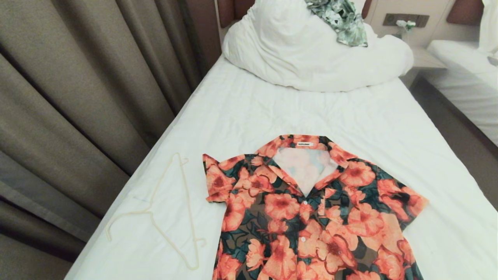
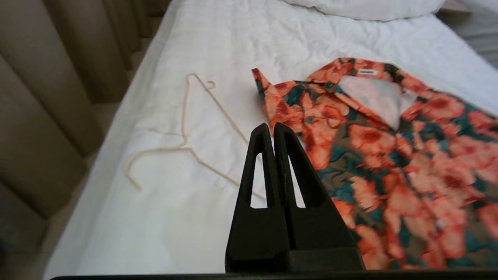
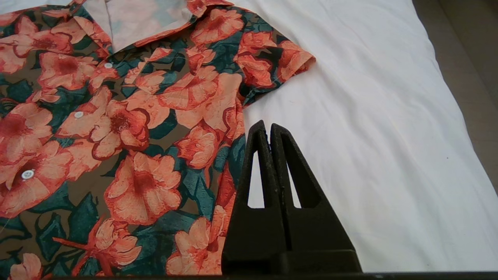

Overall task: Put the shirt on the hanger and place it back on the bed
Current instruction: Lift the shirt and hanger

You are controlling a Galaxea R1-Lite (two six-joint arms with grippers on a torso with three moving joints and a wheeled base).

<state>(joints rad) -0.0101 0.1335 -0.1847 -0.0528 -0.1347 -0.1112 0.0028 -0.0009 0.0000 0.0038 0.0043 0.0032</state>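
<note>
My left pincer (image 2: 271, 128) is pressed shut, empty, above the white-sheeted bed (image 1: 272, 112); my right pincer (image 3: 267, 127) likewise; one orange-flowered, short-sleeved shirt (image 1: 311, 210), neck label (image 1: 305, 144) unreadable, lies flat beside one cream wire hanger (image 1: 171, 206).

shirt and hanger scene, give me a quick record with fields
shirt: floral, flat on bed, collar open, buttoned lower down
hanger: cream wire, flat on sheet at shirt's left, apart from it
bed: white sheet, duvet bunched at head
leaf-print garment: on duvet
left gripper: shut, empty
right gripper: shut, empty
hanging: not started
</note>
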